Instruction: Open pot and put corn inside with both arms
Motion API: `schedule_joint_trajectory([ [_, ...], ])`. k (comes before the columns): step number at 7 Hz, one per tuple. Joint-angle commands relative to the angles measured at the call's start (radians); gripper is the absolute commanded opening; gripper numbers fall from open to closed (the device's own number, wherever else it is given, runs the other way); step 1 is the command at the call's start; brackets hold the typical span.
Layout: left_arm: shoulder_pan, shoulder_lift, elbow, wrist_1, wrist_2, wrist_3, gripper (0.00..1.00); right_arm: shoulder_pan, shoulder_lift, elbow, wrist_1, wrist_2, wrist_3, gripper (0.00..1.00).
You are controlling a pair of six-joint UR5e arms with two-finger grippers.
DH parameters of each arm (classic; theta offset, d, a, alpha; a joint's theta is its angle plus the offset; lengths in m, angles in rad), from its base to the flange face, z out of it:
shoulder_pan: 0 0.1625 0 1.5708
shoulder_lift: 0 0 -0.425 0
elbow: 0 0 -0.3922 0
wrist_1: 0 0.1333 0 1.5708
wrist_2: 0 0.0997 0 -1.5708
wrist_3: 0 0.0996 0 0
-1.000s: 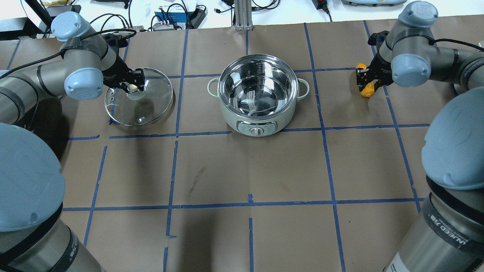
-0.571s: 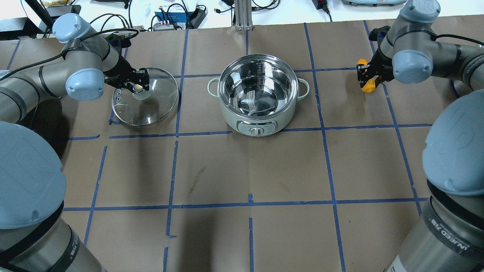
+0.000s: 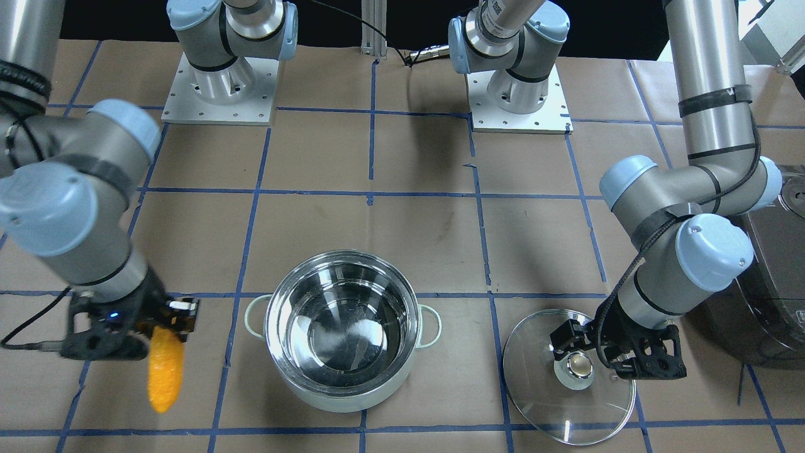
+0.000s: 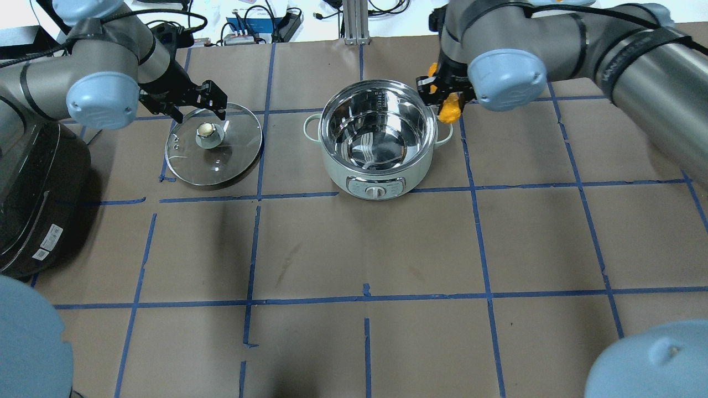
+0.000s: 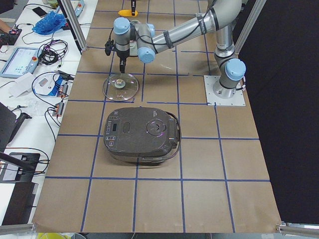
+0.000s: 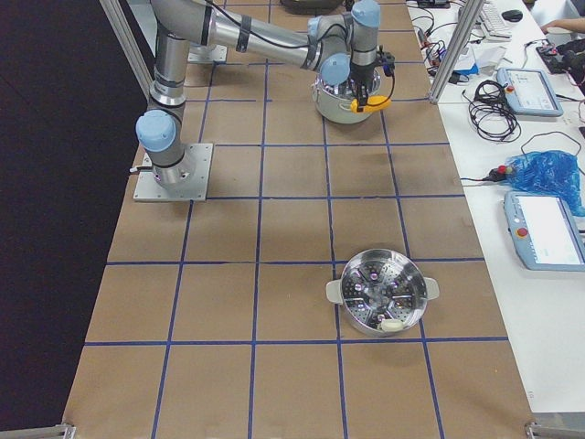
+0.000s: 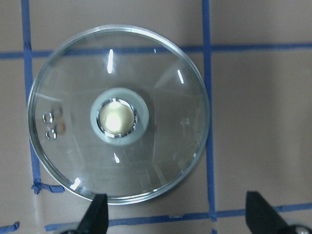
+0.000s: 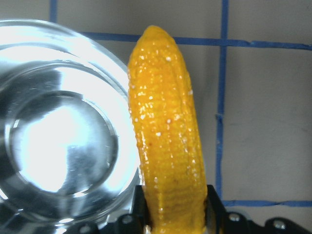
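The pot [image 4: 379, 132] stands open and empty at the table's middle; it also shows in the front view [image 3: 343, 333] and the right wrist view [image 8: 58, 126]. My right gripper [image 4: 442, 95] is shut on the orange corn [image 4: 449, 110] and holds it in the air just outside the pot's right rim. In the right wrist view the corn [image 8: 168, 136] is held level beside the rim. The glass lid [image 4: 214, 145] lies flat on the table left of the pot. My left gripper [image 4: 200, 109] is open and empty above the lid's knob [image 7: 117, 117].
A dark grey rice cooker [image 4: 33, 199] sits at the table's left edge, near the left arm. A steel steamer basket [image 6: 384, 293] stands far out on the right end. Cables and boxes line the far edge [image 4: 260, 25].
My right arm has carried the corn leftwards from the far right up to the pot's right rim. My left gripper has opened, let go of the lid knob and lifted off it.
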Motion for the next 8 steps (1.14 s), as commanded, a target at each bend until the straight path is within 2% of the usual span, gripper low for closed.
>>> schedule_joint_trajectory([
  [1, -0.062, 0.210, 0.001, -0.223, 0.032, -0.031, 1.00, 0.151, 0.043, 0.001, -0.020, -0.002, 0.244, 0.11],
  [3, -0.109, 0.286, 0.001, -0.316, 0.031, -0.072, 1.00, 0.157, 0.118, 0.009, -0.103, 0.000, 0.246, 0.11],
  [4, -0.131, 0.295, -0.001, -0.319, 0.028, -0.075, 1.00, 0.157, 0.135, 0.013, -0.114, 0.000, 0.246, 0.27],
  [5, -0.140, 0.309, -0.006, -0.321, 0.031, -0.069, 1.00, 0.156, 0.146, 0.024, -0.116, 0.000, 0.244, 0.59],
  [6, -0.140, 0.315, -0.003, -0.321, 0.034, -0.051, 1.00, 0.156, 0.147, 0.026, -0.117, 0.000, 0.243, 0.80],
  [8, -0.138, 0.317, 0.001, -0.305, 0.061, -0.019, 1.00, 0.131, 0.106, 0.016, -0.096, -0.003, 0.231, 1.00],
])
